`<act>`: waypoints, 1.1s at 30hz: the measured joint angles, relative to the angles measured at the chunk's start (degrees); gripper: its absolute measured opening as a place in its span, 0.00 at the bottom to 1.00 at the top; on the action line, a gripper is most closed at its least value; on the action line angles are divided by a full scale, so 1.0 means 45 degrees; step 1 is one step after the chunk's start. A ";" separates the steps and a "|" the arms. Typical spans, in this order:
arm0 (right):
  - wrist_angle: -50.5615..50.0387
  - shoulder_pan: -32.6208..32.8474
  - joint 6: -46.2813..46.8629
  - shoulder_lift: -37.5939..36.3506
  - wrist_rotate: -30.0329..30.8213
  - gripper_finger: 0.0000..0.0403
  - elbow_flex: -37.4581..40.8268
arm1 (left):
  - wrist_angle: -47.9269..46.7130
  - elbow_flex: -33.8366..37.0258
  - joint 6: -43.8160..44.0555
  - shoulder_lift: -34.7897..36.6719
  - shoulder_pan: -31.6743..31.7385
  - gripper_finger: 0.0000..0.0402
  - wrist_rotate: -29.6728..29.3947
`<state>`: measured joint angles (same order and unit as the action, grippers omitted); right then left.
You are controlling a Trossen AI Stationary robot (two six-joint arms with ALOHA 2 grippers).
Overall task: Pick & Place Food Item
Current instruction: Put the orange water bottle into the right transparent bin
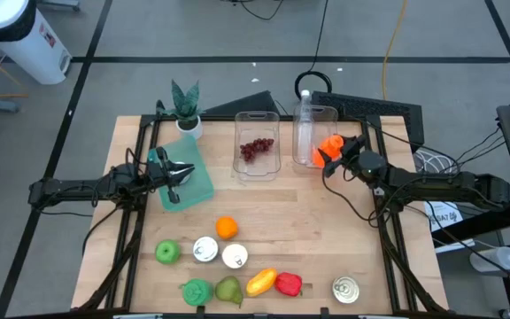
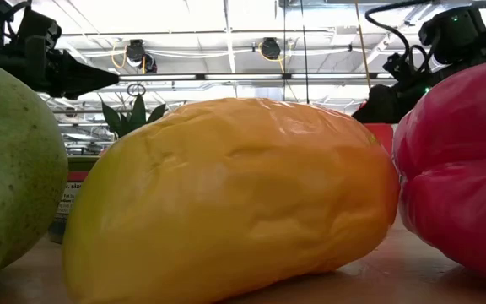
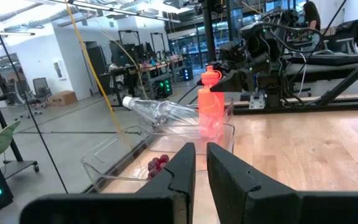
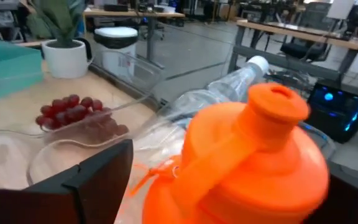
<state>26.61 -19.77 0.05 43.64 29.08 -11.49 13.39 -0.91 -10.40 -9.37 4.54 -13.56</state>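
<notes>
Orange bottle [image 1: 330, 146]: plastic, screw cap, strap at the neck. It sits in the upper right of the high view, inside the right-hand clear bin [image 1: 324, 110], beside a clear water bottle [image 1: 305, 124] that shares the bin. No food item is in hand at this moment.

Right gripper [image 1: 327, 159]: at the near edge of that bin. Its fingers [image 4: 98, 171] stand apart on either side of the bottle; the right wrist view shows a gap on the one side, which reads as a release rather than a hold. The bottle appears to rest on the bin, not on the fingers.

Left gripper [image 3: 201, 152]: centre left of the high view, above a teal block [image 1: 200, 184], fingers together on nothing. It waits clear of the bins, probably to leave the other arm room.

Left-hand clear bin [image 1: 257, 115]: top centre, holds red grapes [image 1: 256, 148].

Loose stock along the lower tabletop [image 1: 326, 230]: orange [image 1: 227, 228], green apple [image 1: 167, 252], yellow mango [image 1: 261, 282], red pepper [image 1: 288, 284], tin can [image 1: 345, 289]. All lie well apart from both grippers, so most sorting looks undone.

Potted plant [image 1: 186, 106]: upper left, not involved.
</notes>
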 joint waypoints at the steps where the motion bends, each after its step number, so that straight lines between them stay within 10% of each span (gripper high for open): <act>1: -0.0003 0.0000 -0.0067 0.0000 0.0074 0.90 0.0000 | 0.0005 -0.0001 -0.0003 0.0000 0.0000 0.13 0.0000; 26: -0.0802 0.1109 -0.0977 -0.0010 -0.0098 0.92 -0.2852 | -0.0078 -0.0005 -0.0057 0.0000 0.0000 0.13 -0.0010; 33: -0.2965 0.2124 -0.1663 -0.0019 0.2366 0.84 -0.4087 | -0.0083 0.0000 -0.0076 0.0000 0.0000 0.13 -0.0010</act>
<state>13.27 -10.21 -7.43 43.55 39.73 -29.88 13.02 -0.91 -10.74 -9.37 4.54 -13.61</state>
